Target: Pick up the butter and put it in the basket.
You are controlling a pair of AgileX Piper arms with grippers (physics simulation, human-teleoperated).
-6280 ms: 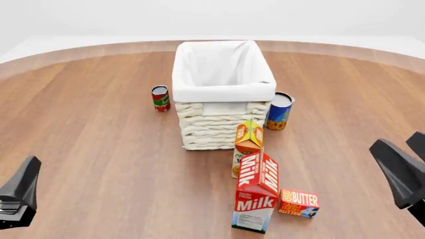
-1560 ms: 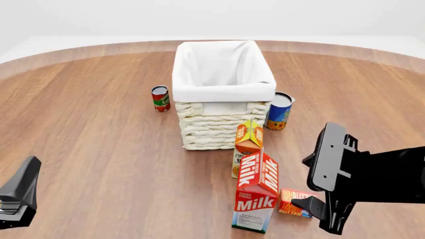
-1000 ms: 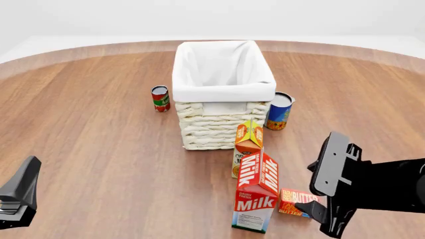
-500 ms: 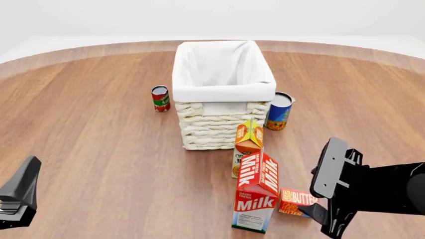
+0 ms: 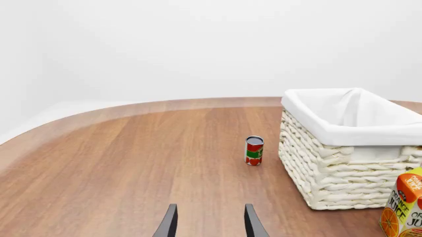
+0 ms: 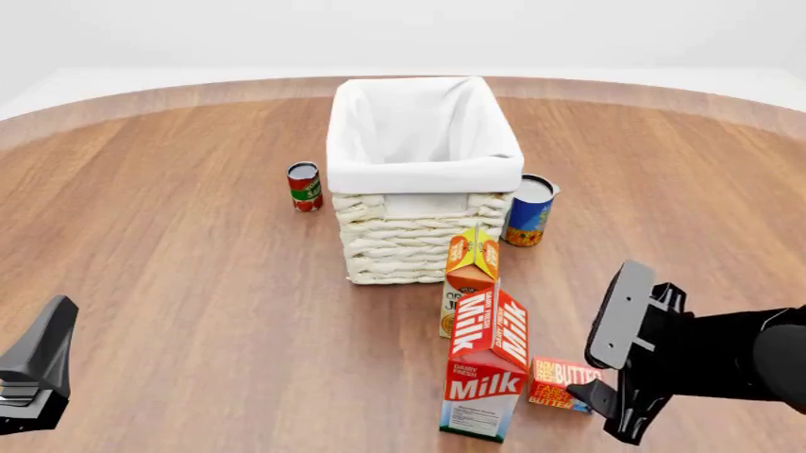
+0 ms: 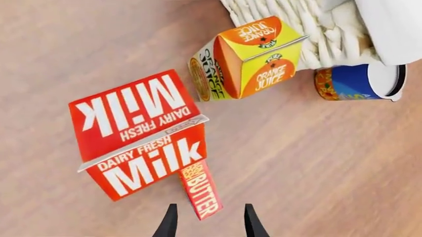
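The butter, a small flat red-orange box, lies on the table just right of the milk carton; its right end is hidden behind my right gripper. In the right wrist view the butter lies just ahead of the open right gripper, roughly in line with the gap between its fingers, with nothing held. The basket, cream wicker with a white liner, stands at the table's middle, beyond the cartons. My left gripper rests at the near left, open and holding nothing.
An orange juice carton stands between the milk carton and the basket. A red can sits left of the basket and a blue can at its right. The milk carton almost touches the butter's side.
The right arm came in from the right edge to above the butter. Over the last half second it sank slightly and edged toward the butter. The left arm has not moved.
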